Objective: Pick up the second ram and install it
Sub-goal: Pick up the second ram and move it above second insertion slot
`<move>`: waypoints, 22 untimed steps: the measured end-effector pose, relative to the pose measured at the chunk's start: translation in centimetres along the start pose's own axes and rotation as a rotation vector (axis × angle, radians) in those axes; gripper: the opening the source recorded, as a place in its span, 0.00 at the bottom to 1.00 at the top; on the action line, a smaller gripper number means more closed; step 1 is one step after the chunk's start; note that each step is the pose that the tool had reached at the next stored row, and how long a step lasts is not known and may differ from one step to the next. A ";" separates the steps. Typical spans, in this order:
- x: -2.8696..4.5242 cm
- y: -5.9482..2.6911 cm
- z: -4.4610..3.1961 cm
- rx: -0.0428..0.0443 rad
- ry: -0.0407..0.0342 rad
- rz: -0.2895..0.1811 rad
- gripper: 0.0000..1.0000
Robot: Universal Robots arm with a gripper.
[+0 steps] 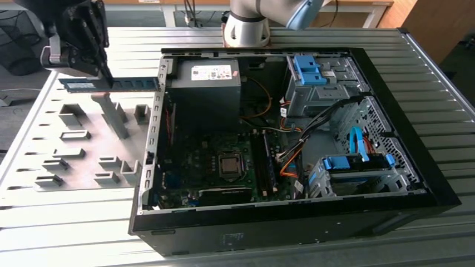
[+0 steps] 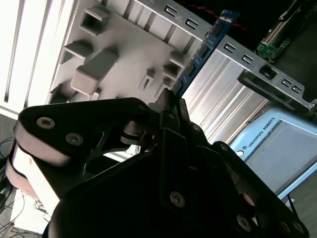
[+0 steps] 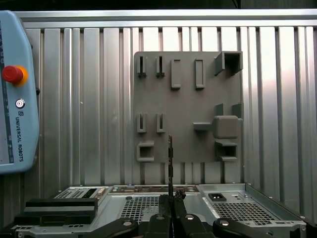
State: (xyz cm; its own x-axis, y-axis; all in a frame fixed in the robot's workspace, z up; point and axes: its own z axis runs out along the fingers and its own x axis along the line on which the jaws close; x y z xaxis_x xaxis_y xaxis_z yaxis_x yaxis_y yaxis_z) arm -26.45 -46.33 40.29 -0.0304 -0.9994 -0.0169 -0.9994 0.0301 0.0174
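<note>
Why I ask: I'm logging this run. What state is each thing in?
Ram: gripped, level, above the plate, outside the case.
Fingers: shut on the ram.
Case: lying flat, side open.
Plate: lying flat beside the case.

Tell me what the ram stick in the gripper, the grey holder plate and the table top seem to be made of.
The second ram, held in the gripper: blue circuit board, likely fibreglass laminate, with dark chips. The holder plate: matte grey, uniform, probably moulded or printed plastic. The table top: ribbed, silvery with bright reflections, looks like aluminium profile.
</note>
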 end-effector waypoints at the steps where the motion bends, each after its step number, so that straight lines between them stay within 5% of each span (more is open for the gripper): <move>1: -0.01 -0.24 0.00 0.0001 -0.0001 0.000 0.14; 22: -0.16 -5.03 -0.08 0.0001 -0.0001 0.000 0.14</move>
State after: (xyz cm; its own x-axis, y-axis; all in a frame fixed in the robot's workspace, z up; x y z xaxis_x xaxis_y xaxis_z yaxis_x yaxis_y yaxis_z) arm -21.42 -46.33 40.28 -0.0305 -0.9994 -0.0170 -0.9994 0.0302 0.0173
